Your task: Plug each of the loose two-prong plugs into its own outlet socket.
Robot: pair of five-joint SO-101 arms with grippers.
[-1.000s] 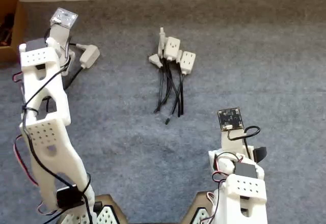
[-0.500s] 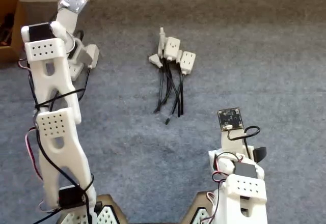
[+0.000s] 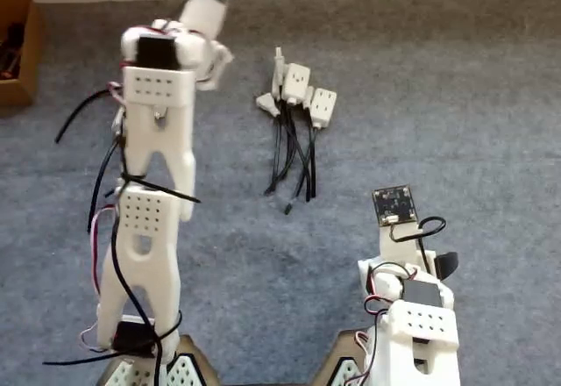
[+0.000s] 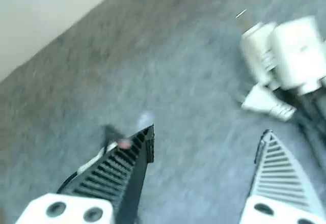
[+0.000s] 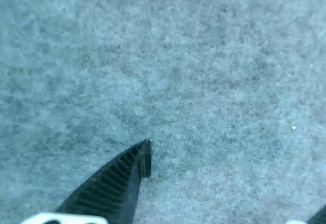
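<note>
1. Now the left jaws stand wide open and hold nothing, above the grey bench (image 4: 168, 56).
2. The bunch of sockets (image 4: 298, 46) lies ahead of them, beyond one fingertip (image 4: 272, 158); a white plug (image 4: 265, 103) lies just beside the bunch, on its side nearer the jaws.
3. The right jaws gape, empty, low over the bench, well apart from the sockets.

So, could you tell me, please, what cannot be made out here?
- Plugs and sockets: prongs and slots too small in the high view, blurred in the left wrist view.
- Right hand: one finger cut off by its wrist view's edge.
- Brown box: cut off by the high view's edge.
</note>
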